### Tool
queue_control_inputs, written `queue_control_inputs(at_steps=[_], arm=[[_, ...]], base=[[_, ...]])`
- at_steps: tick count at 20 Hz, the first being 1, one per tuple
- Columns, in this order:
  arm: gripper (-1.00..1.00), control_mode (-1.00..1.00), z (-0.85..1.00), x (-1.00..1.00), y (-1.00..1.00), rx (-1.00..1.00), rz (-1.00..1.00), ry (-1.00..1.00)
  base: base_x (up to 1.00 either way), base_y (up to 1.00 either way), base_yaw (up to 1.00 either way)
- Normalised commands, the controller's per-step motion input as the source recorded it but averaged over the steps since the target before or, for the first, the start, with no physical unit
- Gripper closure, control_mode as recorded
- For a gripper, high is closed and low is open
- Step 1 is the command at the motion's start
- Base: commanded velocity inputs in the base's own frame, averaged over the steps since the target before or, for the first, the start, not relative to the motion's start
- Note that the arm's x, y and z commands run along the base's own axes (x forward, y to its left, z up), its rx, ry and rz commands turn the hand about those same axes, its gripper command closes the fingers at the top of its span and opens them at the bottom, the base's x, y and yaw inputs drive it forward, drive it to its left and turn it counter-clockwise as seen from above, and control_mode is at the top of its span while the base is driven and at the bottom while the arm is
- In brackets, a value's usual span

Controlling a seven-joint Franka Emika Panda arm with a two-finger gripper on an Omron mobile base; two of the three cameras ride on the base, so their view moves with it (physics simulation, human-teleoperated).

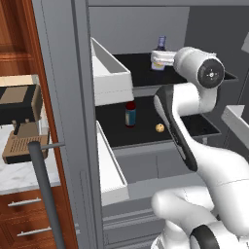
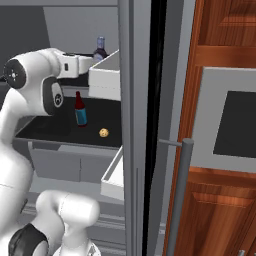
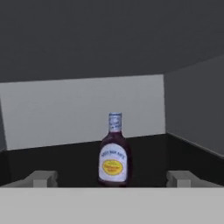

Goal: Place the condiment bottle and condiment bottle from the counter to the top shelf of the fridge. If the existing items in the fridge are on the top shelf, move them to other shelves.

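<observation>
On flat black top shelf point(image 3: 52, 159) — tall dark condiment bottle point(image 3: 113, 153), upright

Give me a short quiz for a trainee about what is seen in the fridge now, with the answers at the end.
1. True or false: the claw is shut on the pale-labelled bottle on the top shelf.
2. The red-necked bottle on the second shelf is: A upright, B lying on its side, C upside down.
3. Fill in: near the red-necked bottle, apart from it, lies a small tan ____.

Key:
1. False: the claw is open and the bottle stands free beyond its tips.
2. A.
3. The tan ball.
</observation>
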Motion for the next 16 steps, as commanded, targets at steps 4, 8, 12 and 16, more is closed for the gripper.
queue_control_inputs(at_steps=[4,8,12,16], arm=[[-1.0,-1.0,0.0,-1.0,0.05,0.0,0.08,0.0],[-1.0,-1.0,0.0,-1.0,0.13,0.0,0.09,0.17],[-1.0,-1.0,-0.22,-1.0,0.2,0.0,0.12,0.4],[-1.0,-1.0,-0.44,-0.99,0.01,-0.07,0.14,0.47]], base=[[0.0,0.0,0.0],[0.0,0.0,0.0],[0.0,0.0,0.0],[0.0,0.0,0.0]])
